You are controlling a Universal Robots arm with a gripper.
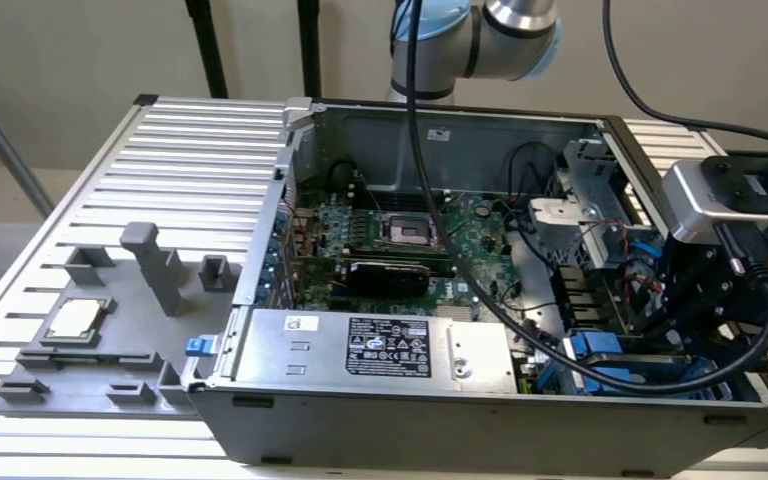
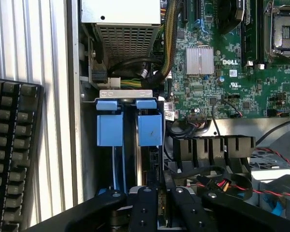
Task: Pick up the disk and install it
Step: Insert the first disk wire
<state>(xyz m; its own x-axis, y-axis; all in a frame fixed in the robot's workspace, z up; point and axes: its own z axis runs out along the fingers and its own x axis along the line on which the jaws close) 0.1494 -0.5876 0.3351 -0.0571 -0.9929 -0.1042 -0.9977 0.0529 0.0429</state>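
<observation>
A ribbed, silver-grey tabletop [image 1: 211, 130] carries an open computer case [image 1: 491, 420] lying on its side. Just beside the case, on the exterior view's left, sits a grey fixture tray [image 1: 91, 375]. On the case's other side, a black keyboard [image 2: 12, 154] rests on the ribs.

robotics lab: open computer case [image 1: 491, 400] on slatted aluminium bench [image 1: 197, 150]

Cables [image 2: 217, 181] and blue carriers [image 2: 129, 123] crowd the drive bay.
</observation>
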